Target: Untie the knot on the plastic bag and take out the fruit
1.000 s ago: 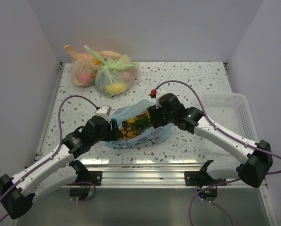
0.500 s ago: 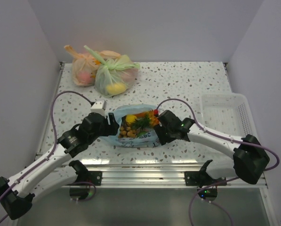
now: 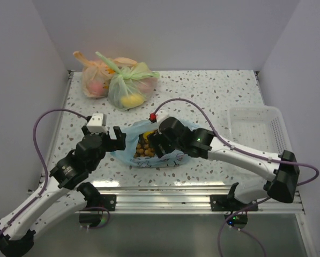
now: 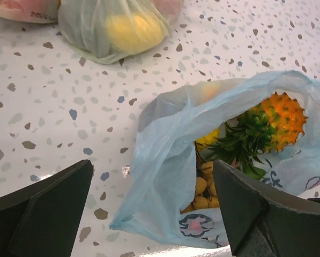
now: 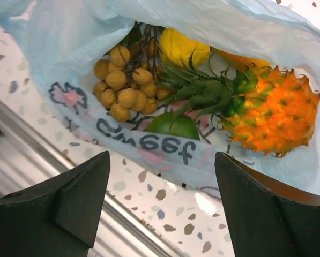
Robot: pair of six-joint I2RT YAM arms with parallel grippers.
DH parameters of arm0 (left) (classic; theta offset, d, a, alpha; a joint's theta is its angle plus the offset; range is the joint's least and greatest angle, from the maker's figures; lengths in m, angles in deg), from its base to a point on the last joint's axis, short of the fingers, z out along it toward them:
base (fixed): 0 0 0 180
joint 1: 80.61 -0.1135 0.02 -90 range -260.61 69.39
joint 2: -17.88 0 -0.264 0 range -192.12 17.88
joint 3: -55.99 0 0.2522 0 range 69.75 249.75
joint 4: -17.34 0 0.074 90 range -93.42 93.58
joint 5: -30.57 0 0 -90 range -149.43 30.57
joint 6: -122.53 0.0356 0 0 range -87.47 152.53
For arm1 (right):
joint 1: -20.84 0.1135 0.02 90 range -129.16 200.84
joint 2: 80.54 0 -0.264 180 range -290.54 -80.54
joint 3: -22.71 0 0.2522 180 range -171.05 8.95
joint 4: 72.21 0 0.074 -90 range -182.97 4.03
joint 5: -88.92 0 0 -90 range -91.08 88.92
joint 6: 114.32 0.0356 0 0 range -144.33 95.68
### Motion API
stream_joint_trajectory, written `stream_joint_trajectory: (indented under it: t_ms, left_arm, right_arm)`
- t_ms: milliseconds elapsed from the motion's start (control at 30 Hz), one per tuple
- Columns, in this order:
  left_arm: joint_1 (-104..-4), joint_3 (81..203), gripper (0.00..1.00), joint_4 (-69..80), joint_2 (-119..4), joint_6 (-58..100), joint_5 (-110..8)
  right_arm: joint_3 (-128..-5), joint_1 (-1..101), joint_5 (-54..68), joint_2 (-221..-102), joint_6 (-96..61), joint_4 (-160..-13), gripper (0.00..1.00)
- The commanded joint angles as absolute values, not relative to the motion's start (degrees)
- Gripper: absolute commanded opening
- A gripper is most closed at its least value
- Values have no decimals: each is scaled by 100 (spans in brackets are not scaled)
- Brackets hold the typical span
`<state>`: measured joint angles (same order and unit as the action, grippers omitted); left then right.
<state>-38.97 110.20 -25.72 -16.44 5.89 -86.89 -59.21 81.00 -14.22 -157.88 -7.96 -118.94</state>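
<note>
The speckled table (image 3: 213, 91) fills the middle of the top view. The left arm (image 3: 58, 174) reaches up from the lower left corner and the right arm (image 3: 240, 155) comes in from the lower right. A white tray (image 3: 275, 120) sits at the right edge of the table, well apart from the bags.

The blue bag (image 3: 125, 152) lies low in the middle of the top view, near the table's front edge, with the left arm's tip just left of it and the right arm's tip over its mouth. Its mouth gapes open and the cartoon print on its side faces the front edge. In the upper left of the frame a green bag (image 3: 130, 85) and an orange bag (image 3: 95, 80) lie touching each other, well apart from the blue one.

The left gripper (image 3: 117, 138) is just left of the bag. In its wrist view its fingers are spread wide, with the bag (image 4: 165, 155) showing between them and nothing pinched. The right gripper (image 3: 154, 143) hangs over the bag's open mouth, its fingers likewise spread wide and empty, below the print in its own view.

Inside the bag, the pineapple (image 5: 272, 120) lies on its side at the right of the right wrist frame, with its green crown pointing left. A green fruit (image 5: 170, 126) sits under the crown, a yellow piece (image 5: 181, 47) above it, and the tan berries (image 5: 122, 85) are bunched to the left.
</note>
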Motion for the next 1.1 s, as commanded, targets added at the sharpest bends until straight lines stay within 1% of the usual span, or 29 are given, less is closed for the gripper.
stream_joint_trajectory:
  t_ms: [0, 100, 333, 500, 533, 600, 633, 667, 733, 767, 833, 867, 933, 1067]
  left_arm:
    - [-3895, 10677, 100, -2165, -1411, 914, -9265]
    - [-3895, 10404, 100, -1972, -1236, 1002, -9292]
    - [-3974, 10456, 100, -2033, -1367, 889, -9696]
    - [-4141, 10403, 100, -2024, -1078, 836, -9845]
    - [-4141, 10394, 99, -1998, -1025, 853, -9845]
    - [-4133, 10368, 99, -1980, -963, 862, -9880]
    - [-4133, 10368, 99, -1989, -963, 871, -9880]
    - [-4133, 10385, 99, -1998, -998, 871, -9915]
    - [-4141, 10394, 99, -2024, -1042, 862, -9916]
    - [-4141, 10394, 99, -2015, -1068, 862, -9907]
    - [-4142, 10394, 98, -2015, -1095, 871, -9907]
    - [-4150, 10403, 98, -2015, -1103, 888, -9898]
    - [-4159, 10394, 98, -2006, -1103, 897, -9898]
    - [-4168, 10394, 98, -2006, -1103, 897, -9898]
  right_arm:
    - [-6066, 8236, -2304, -16445, -965, -11588, 83]
    - [-6171, 8280, -2725, -16902, -973, -11341, 83]
    - [-6663, 8351, -3411, -17808, -1149, -11155, 83]
    - [-6918, 8342, -3597, -18318, -1105, -11207, 73]
    - [-6945, 8342, -3606, -18389, -1062, -11225, 71]
    - [-6954, 8351, -3868, -18547, -931, -11330, 57]
    - [-6945, 8359, -3869, -18583, -886, -11366, 57]
    - [-6910, 8351, -4009, -18609, -868, -11383, 50]
    - [-6831, 8351, -4106, -18644, -824, -11384, 43]
    - [-6813, 8351, -4124, -18644, -815, -11392, 34]
    - [-6805, 8351, -4107, -18592, -807, -11427, 24]
    - [-6813, 8351, -4081, -18548, -807, -11436, 13]
    - [-6857, 8351, -3949, -18373, -824, -11463, 0]
    - [-6954, 8351, -3747, -17995, -833, -11506, 0]
